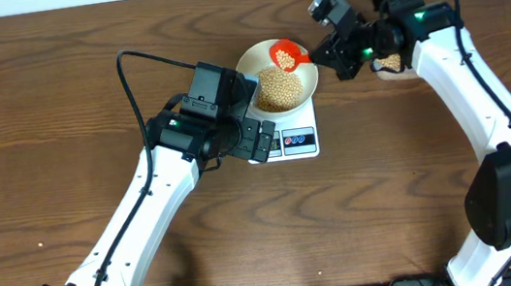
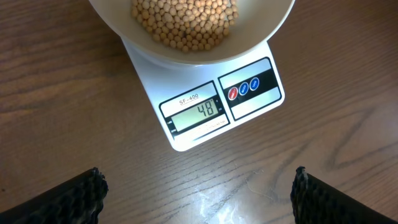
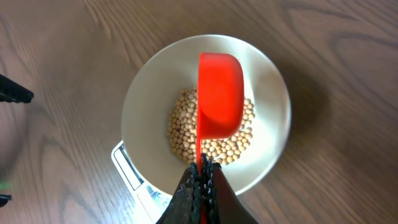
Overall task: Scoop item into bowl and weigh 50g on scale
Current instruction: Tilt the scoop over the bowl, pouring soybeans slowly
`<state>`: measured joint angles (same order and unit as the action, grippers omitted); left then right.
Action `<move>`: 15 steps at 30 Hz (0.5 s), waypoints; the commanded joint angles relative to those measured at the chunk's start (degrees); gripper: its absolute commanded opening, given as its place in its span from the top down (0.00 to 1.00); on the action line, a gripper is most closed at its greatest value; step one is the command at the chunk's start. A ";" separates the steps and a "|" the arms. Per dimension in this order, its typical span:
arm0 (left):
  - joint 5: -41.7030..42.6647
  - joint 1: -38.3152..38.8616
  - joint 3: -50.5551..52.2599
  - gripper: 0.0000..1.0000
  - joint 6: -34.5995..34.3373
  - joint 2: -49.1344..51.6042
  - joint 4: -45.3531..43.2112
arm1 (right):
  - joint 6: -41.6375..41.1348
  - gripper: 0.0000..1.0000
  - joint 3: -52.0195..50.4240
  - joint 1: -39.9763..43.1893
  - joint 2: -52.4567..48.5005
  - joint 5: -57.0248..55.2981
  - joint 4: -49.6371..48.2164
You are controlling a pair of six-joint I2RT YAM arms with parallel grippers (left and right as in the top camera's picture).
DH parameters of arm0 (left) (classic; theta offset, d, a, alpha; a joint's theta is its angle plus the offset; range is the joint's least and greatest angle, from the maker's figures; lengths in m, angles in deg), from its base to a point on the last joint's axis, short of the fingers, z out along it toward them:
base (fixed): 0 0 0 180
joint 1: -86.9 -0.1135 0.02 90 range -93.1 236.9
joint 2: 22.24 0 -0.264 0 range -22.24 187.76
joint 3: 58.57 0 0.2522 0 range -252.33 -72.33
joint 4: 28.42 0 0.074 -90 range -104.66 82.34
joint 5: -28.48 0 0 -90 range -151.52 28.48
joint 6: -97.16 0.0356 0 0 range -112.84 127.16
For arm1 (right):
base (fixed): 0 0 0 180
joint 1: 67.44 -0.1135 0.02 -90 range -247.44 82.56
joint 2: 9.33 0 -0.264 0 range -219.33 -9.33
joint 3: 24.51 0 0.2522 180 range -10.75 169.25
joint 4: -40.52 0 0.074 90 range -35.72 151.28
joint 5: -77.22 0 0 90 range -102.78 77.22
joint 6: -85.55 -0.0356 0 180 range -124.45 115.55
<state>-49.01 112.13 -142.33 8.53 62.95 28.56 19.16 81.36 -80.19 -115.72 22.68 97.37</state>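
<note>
The white bowl (image 1: 299, 87) sits on the white scale (image 1: 296, 142) and holds a pile of tan beans (image 1: 277, 88). The scale's display (image 2: 198, 112) reads 48. My right gripper (image 1: 330, 52) is shut on the handle of a red scoop (image 1: 287, 55), held over the bowl's far rim with a few beans in it. In the right wrist view the scoop (image 3: 219, 93) hangs above the beans (image 3: 211, 134), its back turned to the camera. My left gripper (image 1: 257, 141) is open and empty over the table at the scale's near left corner.
A tub of beans (image 1: 389, 65) is partly hidden behind my right arm at the back right. The scale's blue and red buttons (image 2: 244, 89) face the front.
</note>
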 commanded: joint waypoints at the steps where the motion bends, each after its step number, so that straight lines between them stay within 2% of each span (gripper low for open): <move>1: -0.57 -0.09 0.57 0.03 0.09 0.55 0.02 | 2.64 0.99 -0.20 -2.05 1.18 -3.15 0.44; 10: -0.57 -0.09 0.57 0.03 0.09 0.55 0.02 | 2.56 0.99 -0.20 -2.67 1.18 -4.26 0.61; 15: -0.57 -0.09 0.57 0.04 0.09 0.55 0.00 | 1.68 0.99 -0.20 -1.66 1.18 -0.74 0.59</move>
<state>-49.01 112.13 -142.33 8.53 62.95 28.54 20.72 81.36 -82.66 -115.72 18.97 97.96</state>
